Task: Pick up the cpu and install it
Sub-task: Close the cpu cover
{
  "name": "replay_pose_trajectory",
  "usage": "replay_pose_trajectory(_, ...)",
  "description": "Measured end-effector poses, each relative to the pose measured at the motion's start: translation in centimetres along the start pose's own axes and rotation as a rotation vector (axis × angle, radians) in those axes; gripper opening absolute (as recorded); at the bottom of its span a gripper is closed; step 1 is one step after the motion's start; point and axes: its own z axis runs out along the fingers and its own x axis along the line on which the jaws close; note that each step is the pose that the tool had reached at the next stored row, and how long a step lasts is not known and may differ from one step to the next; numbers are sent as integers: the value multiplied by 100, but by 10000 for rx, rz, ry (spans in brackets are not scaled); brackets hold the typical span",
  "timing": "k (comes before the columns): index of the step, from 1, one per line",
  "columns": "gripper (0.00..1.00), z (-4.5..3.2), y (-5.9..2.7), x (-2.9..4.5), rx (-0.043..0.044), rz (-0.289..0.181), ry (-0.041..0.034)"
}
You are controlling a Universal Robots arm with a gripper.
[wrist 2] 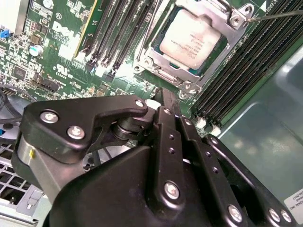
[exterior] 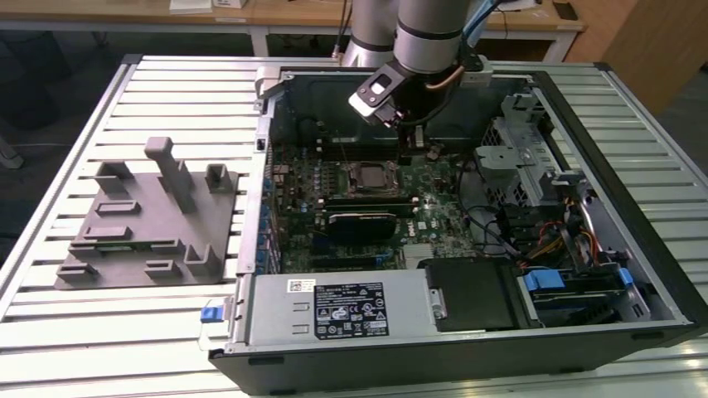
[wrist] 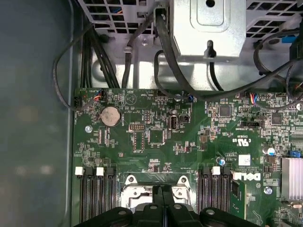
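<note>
The cpu [wrist 2: 189, 40], a pale silvery square chip, lies inside the metal-framed socket [wrist 2: 215, 14] on the green motherboard [wrist 2: 61, 47] in the second wrist view. My gripper [wrist 2: 163, 97] hangs above the board beside the socket, apart from the chip. Its black fingers are pressed together with nothing between them. In the first wrist view the gripper [wrist: 163, 191] sits over the socket frame [wrist: 130, 189]. In the exterior view the gripper [exterior: 424, 149] is inside the open computer case, just past the socket [exterior: 370, 177].
A gray slotted fixture [exterior: 144, 220] rests on the slatted table at the exterior view's left. The case holds a power supply [exterior: 332, 308], a metal drive cage [exterior: 531, 162], black cables [wrist: 163, 56] and memory slots [wrist 2: 118, 33] beside the socket.
</note>
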Motion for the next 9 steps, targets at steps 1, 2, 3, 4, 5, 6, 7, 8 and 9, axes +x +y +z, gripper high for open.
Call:
replay_pose_trajectory(1, 11, 1, 0, 0, 1, 0, 0)
replay_pose_trajectory(2, 11, 4, 0, 0, 3, 0, 1)
replay_pose_trajectory(3, 11, 6, 0, 0, 5, 0, 1)
replay_pose_trajectory(4, 11, 8, -1, 0, 5, 1, 2)
replay_pose_trajectory(5, 11, 11, -6, 0, 6, 1, 1)
replay_pose_trajectory(6, 11, 14, -13, 0, 6, 1, 1)
replay_pose_trajectory(7, 11, 18, -24, 1, 6, 1, 1)
replay_pose_trajectory(8, 11, 21, -38, 1, 6, 0, 0)
replay_pose_trajectory(9, 11, 25, -54, 0, 6, 0, 0)
